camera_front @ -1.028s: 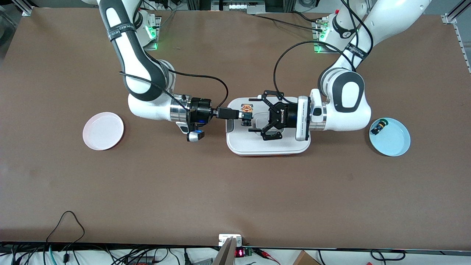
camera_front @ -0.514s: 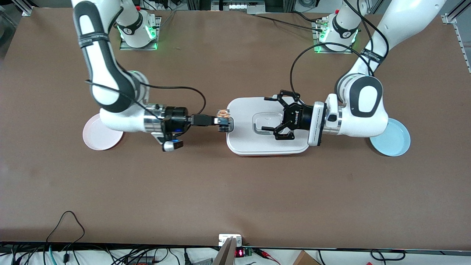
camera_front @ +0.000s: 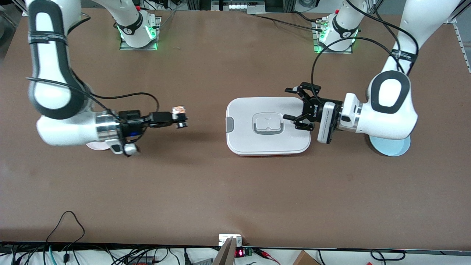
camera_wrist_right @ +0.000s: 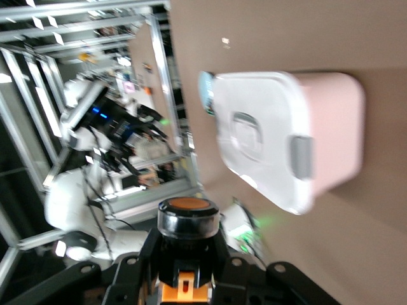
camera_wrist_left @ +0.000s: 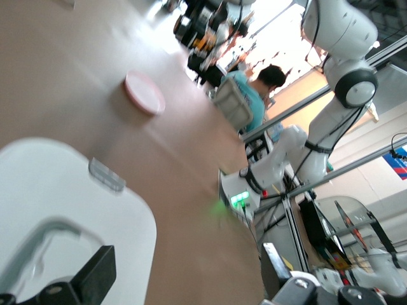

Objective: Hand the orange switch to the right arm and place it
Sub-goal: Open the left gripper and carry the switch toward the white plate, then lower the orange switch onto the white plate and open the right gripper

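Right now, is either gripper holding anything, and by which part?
The right gripper holds the small black, orange-capped push-button switch by its black body; the left gripper is open and empty.

obstacle: lidded white box (camera_front: 268,126) mid-table | bare tabletop (camera_front: 206,184) nearer the front camera

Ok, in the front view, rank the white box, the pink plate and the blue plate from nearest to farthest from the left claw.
1. White box: mid-table, its edge right under the open left claw.
2. Blue plate: at the left arm's end of the table, mostly hidden under that arm.
3. Pink plate: at the right arm's end, only a sliver showing under the right arm.
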`<state>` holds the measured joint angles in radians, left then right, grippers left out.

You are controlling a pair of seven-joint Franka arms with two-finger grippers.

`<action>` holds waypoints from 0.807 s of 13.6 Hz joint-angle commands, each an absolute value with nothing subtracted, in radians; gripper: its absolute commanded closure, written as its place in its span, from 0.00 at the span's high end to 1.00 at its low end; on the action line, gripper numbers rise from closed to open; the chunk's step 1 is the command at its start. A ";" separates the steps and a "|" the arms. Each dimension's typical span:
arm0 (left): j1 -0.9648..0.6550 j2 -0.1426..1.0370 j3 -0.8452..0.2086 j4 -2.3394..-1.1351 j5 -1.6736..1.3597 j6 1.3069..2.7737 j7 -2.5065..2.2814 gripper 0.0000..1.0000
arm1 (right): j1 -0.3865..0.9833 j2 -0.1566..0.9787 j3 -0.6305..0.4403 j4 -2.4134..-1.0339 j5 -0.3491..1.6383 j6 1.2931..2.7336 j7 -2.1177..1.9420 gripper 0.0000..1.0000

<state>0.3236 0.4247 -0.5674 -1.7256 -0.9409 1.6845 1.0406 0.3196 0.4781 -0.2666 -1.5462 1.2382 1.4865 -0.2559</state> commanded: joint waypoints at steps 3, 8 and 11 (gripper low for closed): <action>0.397 0.413 -0.568 -1.642 -0.690 1.563 0.679 1.00 | 0.296 0.306 -0.258 -1.589 0.646 1.535 -0.242 0.00; 0.364 0.416 -0.586 -1.435 -0.219 1.393 0.346 1.00 | 0.304 0.143 -0.247 -1.904 0.217 1.900 -0.241 0.00; 0.321 0.414 -0.572 -1.323 -0.024 1.257 0.213 1.00 | 0.288 0.121 -0.233 -2.106 0.092 2.185 -0.247 0.00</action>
<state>0.3509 0.4120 -0.5826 -1.3962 -0.1244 1.3227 0.2829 0.2962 0.1742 -0.2483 -1.9546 0.1523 2.0382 -0.2464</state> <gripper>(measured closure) 0.000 0.643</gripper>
